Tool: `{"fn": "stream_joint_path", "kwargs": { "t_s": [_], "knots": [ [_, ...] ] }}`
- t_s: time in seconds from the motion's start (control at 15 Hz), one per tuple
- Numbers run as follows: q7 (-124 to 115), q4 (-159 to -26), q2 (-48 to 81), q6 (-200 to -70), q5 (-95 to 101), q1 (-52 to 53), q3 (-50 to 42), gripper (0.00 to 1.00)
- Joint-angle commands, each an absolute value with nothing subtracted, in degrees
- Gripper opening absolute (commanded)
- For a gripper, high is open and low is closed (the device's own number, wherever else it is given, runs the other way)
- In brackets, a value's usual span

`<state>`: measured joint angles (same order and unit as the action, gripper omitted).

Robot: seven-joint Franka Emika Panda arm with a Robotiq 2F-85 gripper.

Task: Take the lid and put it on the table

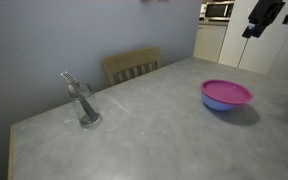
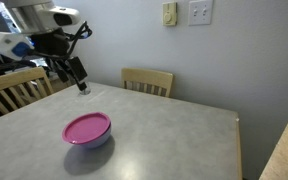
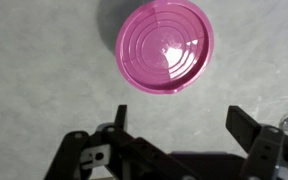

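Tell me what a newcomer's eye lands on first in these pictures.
The flat round magenta-pink lid stands out most, sitting on the blue-violet round bowl toward one end of the grey speckled table. Next comes the black gripper, open and held in the air clear of the lid. A clear glass holding a utensil stands apart from the bowl, near a wooden chair.

The Panda arm entered from the upper left of an exterior view, its dark gripper angled downward and hanging in mid-air. In the wrist view, along the bottom of the frame, its two fingers stood wide apart, gripping nothing.
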<state>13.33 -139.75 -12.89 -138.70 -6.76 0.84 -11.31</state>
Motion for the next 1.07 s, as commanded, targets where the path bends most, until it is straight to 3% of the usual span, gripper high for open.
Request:
{"fn": "stream_joint_path", "kwargs": {
  "t_s": [0.0, 1.0],
  "knots": [
    [16.0, -138.5, -9.0, -139.8, -8.8, -0.8, -11.3, 1.0],
    [12.8, -139.2, -8.1, -140.4, -4.2, -2.3, -8.7, 1.0]
  ]
}}
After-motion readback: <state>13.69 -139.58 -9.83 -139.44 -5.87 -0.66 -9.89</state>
